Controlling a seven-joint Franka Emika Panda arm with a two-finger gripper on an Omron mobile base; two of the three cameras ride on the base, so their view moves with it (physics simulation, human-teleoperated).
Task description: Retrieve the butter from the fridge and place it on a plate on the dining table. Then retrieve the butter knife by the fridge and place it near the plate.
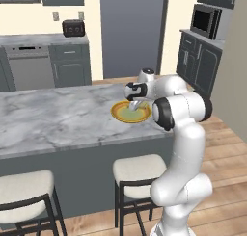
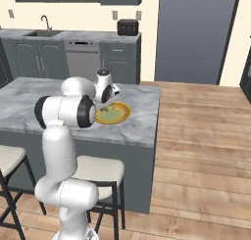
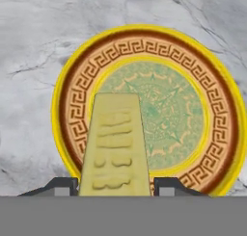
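Gripper (image 3: pixel 116 184) half-open, clamped on butter (image 3: pixel 115 143), hovering over plate (image 3: pixel 219 134) centre. Next: lower, release.

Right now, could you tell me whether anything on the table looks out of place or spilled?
Nothing stands out. The plate sits flat and whole on the table, with no spill around it. The butter is held between the fingers above the plate, not yet set down.

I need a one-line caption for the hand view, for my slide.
Gripper shut on the butter, held above the plate on the marble dining table.
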